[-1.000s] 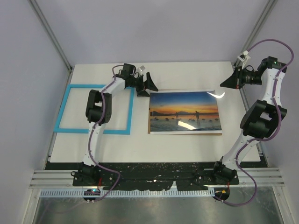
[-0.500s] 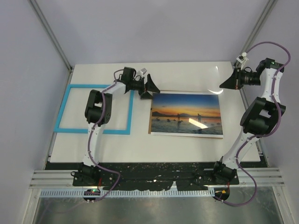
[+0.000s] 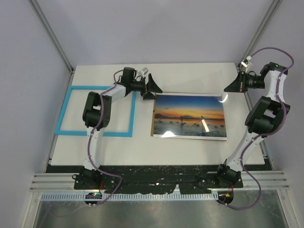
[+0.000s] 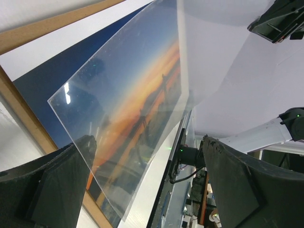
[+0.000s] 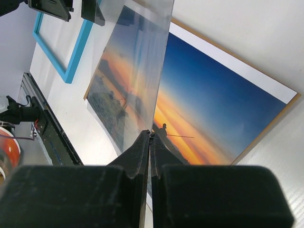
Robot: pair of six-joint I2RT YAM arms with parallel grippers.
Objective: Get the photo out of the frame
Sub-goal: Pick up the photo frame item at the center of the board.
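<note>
The photo [image 3: 189, 115], an orange and blue sunset print with a white border, lies flat on a brown backing board [image 5: 285, 107] at the table's middle. The light-blue frame [image 3: 83, 88] lies apart on the left, with nothing inside it. My right gripper [image 5: 151, 137] is shut on the edge of a clear pane [image 5: 133, 71], which hangs tilted over the photo [image 5: 223, 104]. In the top view the right gripper [image 3: 227, 88] is above the photo's far right corner. My left gripper [image 3: 154, 90] stands open at the far left corner. It holds nothing, and the pane [image 4: 128, 118] hangs ahead of its fingers.
The white table [image 3: 190, 76] ends at a black rail [image 3: 156, 173] by the arm bases. Grey walls stand close on both sides. The left arm's elbow [image 3: 92, 109] hangs over the frame's middle.
The right gripper has shifted slightly with the clear pane, so the glints on it have moved to the right across the photo. The left gripper stays open and has turned a little.
</note>
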